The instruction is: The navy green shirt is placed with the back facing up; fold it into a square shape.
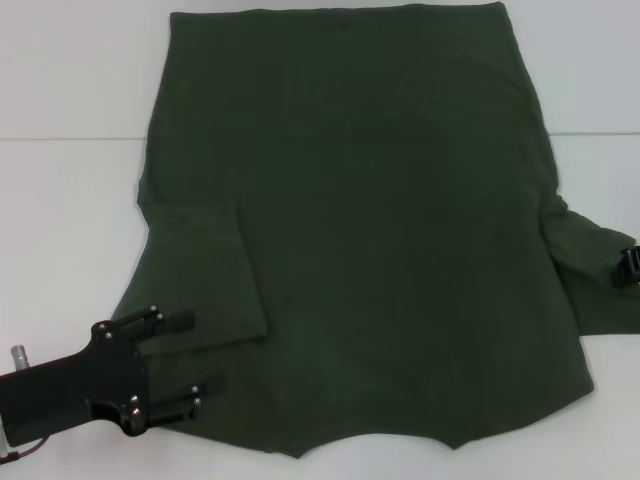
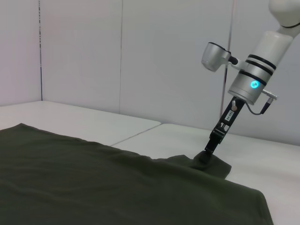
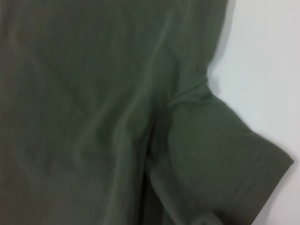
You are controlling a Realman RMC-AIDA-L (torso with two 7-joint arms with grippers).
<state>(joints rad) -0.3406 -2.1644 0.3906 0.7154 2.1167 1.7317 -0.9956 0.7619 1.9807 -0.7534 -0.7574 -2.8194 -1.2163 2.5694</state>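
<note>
Navy green shirt (image 1: 380, 230) lies spread flat on the white table (image 1: 70, 220), plain side up, hem at the far edge, neck notch at the near edge. No lettering visible.

Left gripper (image 1: 200, 352): low over the table at the shirt's near-left corner, body outboard of the cloth, fingers pointing inward toward the shirt. Jaws apart, one black finger (image 1: 180, 319) lying over the lower edge of the left sleeve, the other at the shoulder edge nearer the robot. Nothing clamped between them. The left sleeve (image 1: 205, 275) sits just ahead of and beyond the fingertips, folded inward so that it lies on top of the shirt body as a rectangular flap.

Right gripper (image 2: 205, 157): at the far side of the shirt from the left gripper, at the right sleeve. In the left wrist view its tip is pressed down into a small raised bunch of cloth at the sleeve (image 2: 213, 165), arm slanting up and away from it. Head view shows only its black tip at the frame edge, touching the sleeve end. Appears to be pinching the fabric, but finger state cannot be told from these views.

Right wrist view: right sleeve (image 3: 225, 154) spread outward from the body, creases radiating from the armpit; own fingers not shown.
</note>
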